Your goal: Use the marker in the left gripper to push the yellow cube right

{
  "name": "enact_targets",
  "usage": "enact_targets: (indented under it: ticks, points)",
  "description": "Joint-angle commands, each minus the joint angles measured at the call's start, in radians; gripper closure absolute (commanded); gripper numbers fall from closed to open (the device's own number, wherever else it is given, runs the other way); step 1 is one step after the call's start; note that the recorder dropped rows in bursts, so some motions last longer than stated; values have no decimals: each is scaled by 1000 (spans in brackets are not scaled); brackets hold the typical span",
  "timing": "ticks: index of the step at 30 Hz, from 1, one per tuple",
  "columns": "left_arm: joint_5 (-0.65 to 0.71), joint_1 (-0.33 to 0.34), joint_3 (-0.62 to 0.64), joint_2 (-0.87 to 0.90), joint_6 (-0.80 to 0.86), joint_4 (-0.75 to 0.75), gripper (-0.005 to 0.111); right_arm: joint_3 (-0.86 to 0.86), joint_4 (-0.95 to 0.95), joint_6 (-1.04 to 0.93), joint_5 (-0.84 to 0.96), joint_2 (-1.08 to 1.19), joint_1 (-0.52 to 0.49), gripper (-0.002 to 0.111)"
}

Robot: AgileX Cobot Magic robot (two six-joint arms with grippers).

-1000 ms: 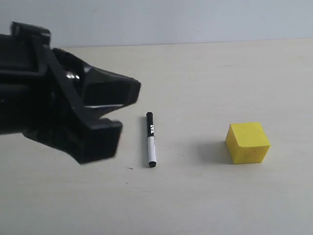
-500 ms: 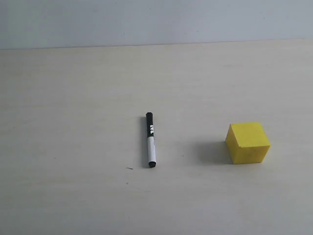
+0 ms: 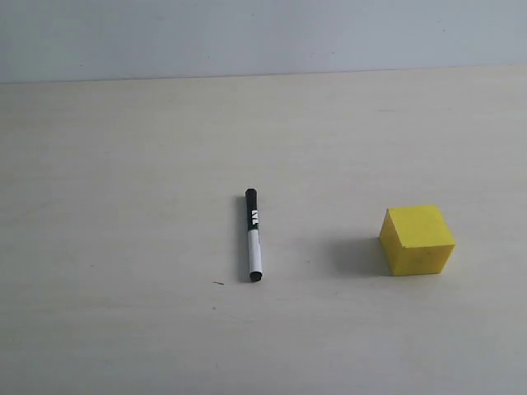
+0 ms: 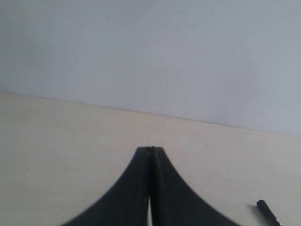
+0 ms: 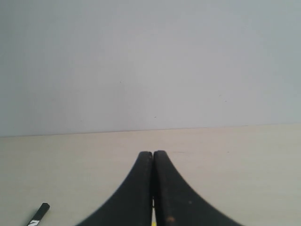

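The marker (image 3: 254, 235) lies flat on the table near the middle of the exterior view, black cap end pointing away, free of any gripper. The yellow cube (image 3: 417, 239) rests to its right, well apart from it. Neither gripper shows in the exterior view. In the left wrist view my left gripper (image 4: 150, 149) is shut with nothing between its fingers, and the marker's black tip (image 4: 266, 210) peeks in at the frame's edge. My right gripper (image 5: 153, 154) is shut too and empty; a sliver of the yellow cube (image 5: 153, 221) shows through the slit between its fingers, and the marker's cap (image 5: 39, 214) sits off to one side.
The pale table (image 3: 123, 164) runs back to a grey-white wall (image 3: 263, 33). A tiny dark speck (image 3: 218, 284) lies on the table left of the marker's near end.
One second ago the left gripper filled the left of the exterior view, open beside the marker. It has since withdrawn out of that view. Marker and cube have not moved.
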Motion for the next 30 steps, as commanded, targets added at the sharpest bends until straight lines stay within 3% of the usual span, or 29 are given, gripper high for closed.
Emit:
enact_targets:
  ticks: [1, 2, 4, 5, 6, 8, 11, 30]
  points:
    - [6, 3, 3, -6, 17, 11, 107, 5, 0, -2, -7, -5, -1, 108]
    - [6, 3, 3, -6, 42, -1, 107, 5, 0, -2, -7, -5, -1, 108]
    - [-8, 3, 3, -6, 427, -267, 107, 5, 0, -2, -7, -5, -1, 108]
    - [-8, 5, 3, -6, 751, -497, 107, 5, 0, -2, -7, -5, -1, 108]
    - [-8, 5, 3, -6, 817, -547, 107, 5, 0, -2, -7, -5, -1, 108]
    - [3, 24, 3, -6, 777, -534, 107, 5, 0, -2, -7, -5, -1, 108]
    - [13, 66, 3, -6, 556, -450, 107, 5, 0, -2, -7, -5, -1, 108]
    - [21, 69, 3, -6, 560, -455, 107, 5, 0, -2, -14, -5, -1, 108]
